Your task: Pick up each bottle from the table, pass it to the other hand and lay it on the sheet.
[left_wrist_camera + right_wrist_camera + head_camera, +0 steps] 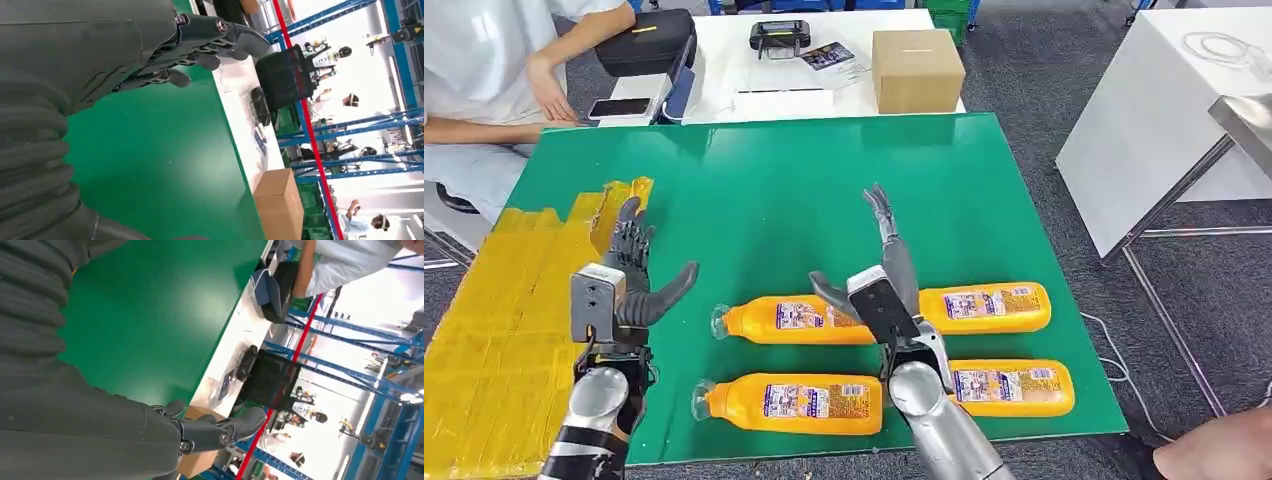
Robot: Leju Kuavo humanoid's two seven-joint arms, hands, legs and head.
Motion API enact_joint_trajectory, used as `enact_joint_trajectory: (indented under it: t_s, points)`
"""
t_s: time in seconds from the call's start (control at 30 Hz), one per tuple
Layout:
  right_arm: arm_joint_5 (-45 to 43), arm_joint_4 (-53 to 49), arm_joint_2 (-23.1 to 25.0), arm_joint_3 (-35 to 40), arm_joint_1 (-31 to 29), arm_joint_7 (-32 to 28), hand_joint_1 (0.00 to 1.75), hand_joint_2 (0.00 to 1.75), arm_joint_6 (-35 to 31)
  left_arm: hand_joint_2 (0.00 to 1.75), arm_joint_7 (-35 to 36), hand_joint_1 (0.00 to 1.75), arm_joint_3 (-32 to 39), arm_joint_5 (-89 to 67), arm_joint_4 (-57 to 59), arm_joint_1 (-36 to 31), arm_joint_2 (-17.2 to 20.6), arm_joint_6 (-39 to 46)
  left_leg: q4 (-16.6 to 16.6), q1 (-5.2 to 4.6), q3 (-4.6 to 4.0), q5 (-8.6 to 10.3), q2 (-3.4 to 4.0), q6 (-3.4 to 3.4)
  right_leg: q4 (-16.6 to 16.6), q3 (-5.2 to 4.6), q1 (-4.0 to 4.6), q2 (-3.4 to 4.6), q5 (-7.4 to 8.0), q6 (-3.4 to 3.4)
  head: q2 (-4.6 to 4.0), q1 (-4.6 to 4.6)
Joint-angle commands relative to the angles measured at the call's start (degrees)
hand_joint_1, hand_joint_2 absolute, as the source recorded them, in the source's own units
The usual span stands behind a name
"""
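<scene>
Several orange bottles lie on their sides on the green table (764,190), caps toward my left: one (794,320) at the upper left, one (789,402) below it, and two more (989,307) (1014,387) on the right. My right hand (884,270) hovers over the gap between the upper two bottles, fingers stretched forward, holding nothing. My left hand (634,270) is raised at the edge of the yellow sheet (514,320), fingers apart and empty. The wrist views show each hand, left (150,50) and right (150,430), above bare green table.
A cardboard box (917,68), a controller (779,38), a black bag (646,40) and a phone (619,107) sit on the white table behind. A person (484,60) sits at the back left. Another person's hand (1214,450) shows at the lower right corner.
</scene>
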Motion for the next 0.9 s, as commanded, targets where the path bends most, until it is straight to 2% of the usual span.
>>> enact_joint_trajectory:
  t_s: [0.03,0.17,0.3,0.4,0.43,0.9]
  points:
    - [9.6,8.2,-2.1,3.4,-5.6,3.4,0.00,1.75,-1.7,1.75,0.2,0.00,0.9,-0.5,3.8,-2.8,-0.7,0.0,0.0,0.02,0.13,-0.04,0.04,0.01,-0.1,0.14,0.03,0.00,-0.02,-0.03,0.00,0.00]
    - [20.9,14.0,-2.8,8.1,-8.7,9.6,0.00,1.75,0.8,1.75,1.0,0.00,1.3,-0.9,3.2,-2.9,-1.0,-0.4,0.0,0.03,0.21,-0.06,0.07,0.01,-0.1,0.22,0.05,0.03,-0.03,-0.04,0.00,0.00]
    - [26.1,17.0,-2.3,9.9,-9.7,11.4,0.00,1.75,1.1,1.75,1.3,0.00,1.7,-1.2,2.9,-2.9,-1.5,-0.7,0.0,0.02,0.17,-0.05,0.06,0.01,-0.1,0.18,0.03,0.02,-0.02,-0.03,0.00,0.00]
    - [26.1,17.0,-2.3,9.9,-9.7,11.4,0.00,1.75,1.1,1.75,1.3,0.00,1.7,-1.2,2.9,-2.9,-1.5,-0.7,0.0,0.05,0.35,-0.15,0.04,0.03,-0.1,0.39,0.07,-0.04,-0.12,-0.06,0.00,0.00]
    - [26.7,17.1,-2.4,10.3,-9.8,11.6,0.00,1.75,1.5,1.75,1.3,0.00,1.8,-1.2,2.9,-2.9,-1.5,-0.8,0.0,0.02,0.12,-0.03,0.03,0.02,-0.1,0.13,0.02,-0.01,-0.02,-0.02,0.00,0.00]
    - [31.4,22.1,-2.4,12.0,-11.7,13.1,0.00,1.75,5.0,1.75,1.4,0.00,2.6,-1.3,3.9,-3.6,-2.3,-1.5,0.0,0.03,0.26,-0.09,0.01,0.02,-0.1,0.31,0.05,-0.05,-0.08,-0.05,0.00,0.00]
